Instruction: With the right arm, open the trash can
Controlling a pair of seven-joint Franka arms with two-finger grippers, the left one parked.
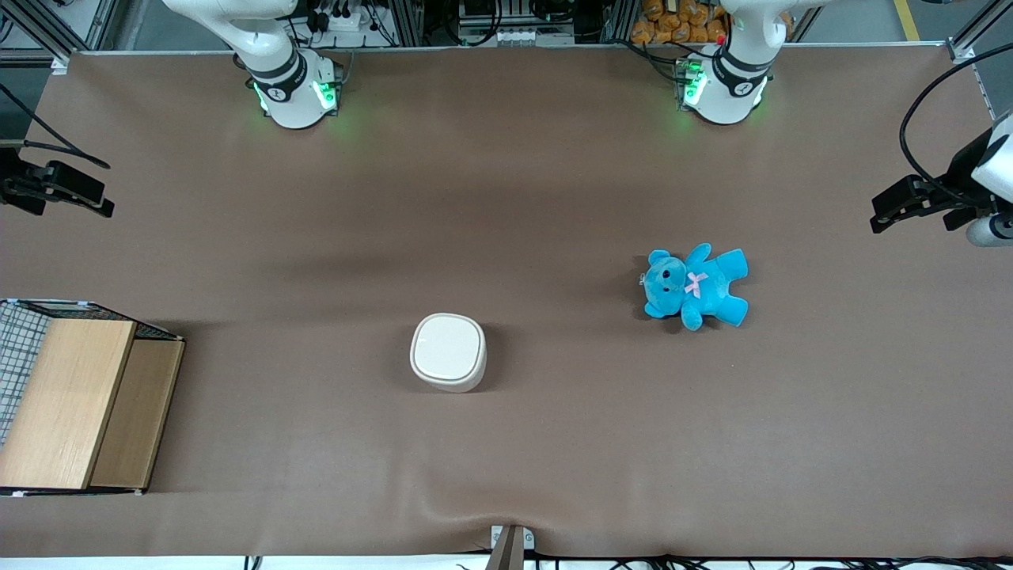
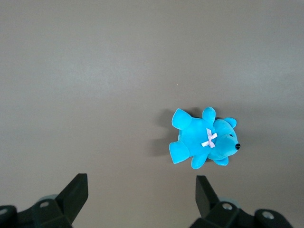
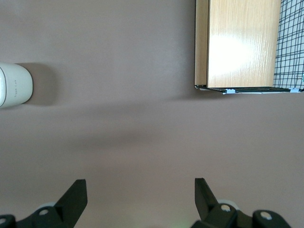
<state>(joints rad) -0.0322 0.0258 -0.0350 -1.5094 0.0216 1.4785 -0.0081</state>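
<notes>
Trash can: upright at mid-table, lid flat and closed, untouched. Pincer: fingers spread wide, holding nothing, hovering above bare table, well apart from can. Blue teddy toward parked arm's end. Wooden box toward working arm's end.

Our right arm is glossy white with a rounded base. A black-grey band rings it, and green lights glow at its four and eight o'clock. Our gripper is matt black and blocky, with a thin black cable looping above it. It hangs over the table toward the working arm's end, at about ten o'clock in the front view. Its fingers are black angular wedges, standing well apart, on dark mounts with small round screws.
</notes>
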